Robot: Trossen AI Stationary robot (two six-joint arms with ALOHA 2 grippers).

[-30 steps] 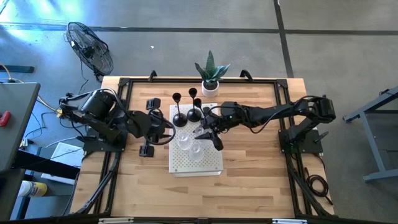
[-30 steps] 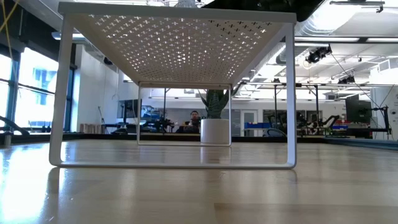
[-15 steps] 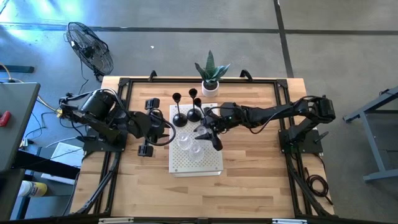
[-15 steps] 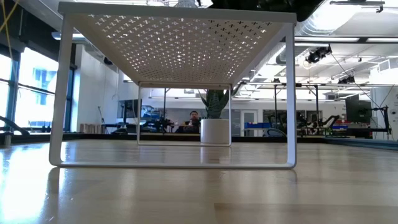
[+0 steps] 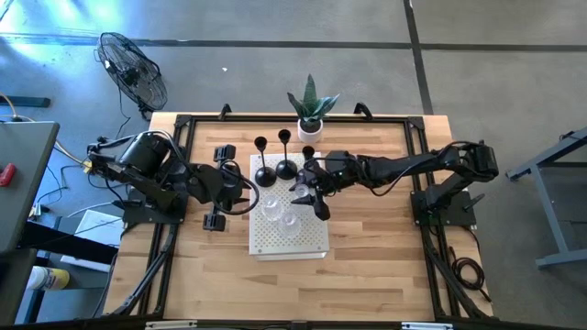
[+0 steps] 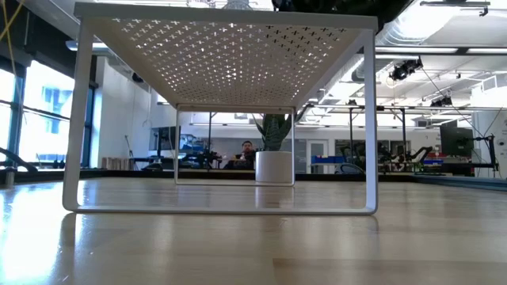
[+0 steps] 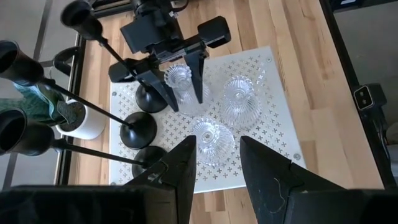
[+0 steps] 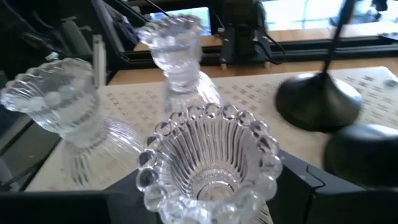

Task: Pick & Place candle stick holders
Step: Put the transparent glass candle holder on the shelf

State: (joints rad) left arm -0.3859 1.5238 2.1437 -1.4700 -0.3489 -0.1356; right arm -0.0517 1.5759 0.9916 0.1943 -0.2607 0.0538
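A white perforated stand (image 5: 312, 240) bears three black candle stick holders (image 5: 263, 174) (image 5: 286, 168) (image 5: 308, 154) on their domed bases at its far side, and two clear glass holders (image 5: 273, 207) (image 5: 292, 220) on their feet at its middle. My right gripper (image 5: 306, 196) is part open around a third glass holder (image 8: 208, 158), which also shows in the left wrist view (image 7: 178, 79). My left gripper (image 5: 240, 192) hangs open and empty at the stand's left edge; its fingers (image 7: 186, 163) frame the glass holders from above. My right gripper has loosened its two fingers around the glass holder, one on each side of its ribbed body (image 7: 180, 92) below the beaded rim. The fingers slant down from the table's right. The holder stands upright; whether its foot rests on the stand, I cannot tell.
A green plant in a white pot (image 5: 311, 117) stands on the table behind the stand and shows under it in the low view (image 6: 274, 166). The black holders' thin stems (image 7: 93, 106) rise close beside my right gripper. Bare wood lies near and right of the stand (image 5: 376, 247).
My right gripper has drawn slightly toward the table's far edge with the glass holder between its fingers. The top cup of the black holder nearest it now shows farther toward the table's right, apart from the other two.
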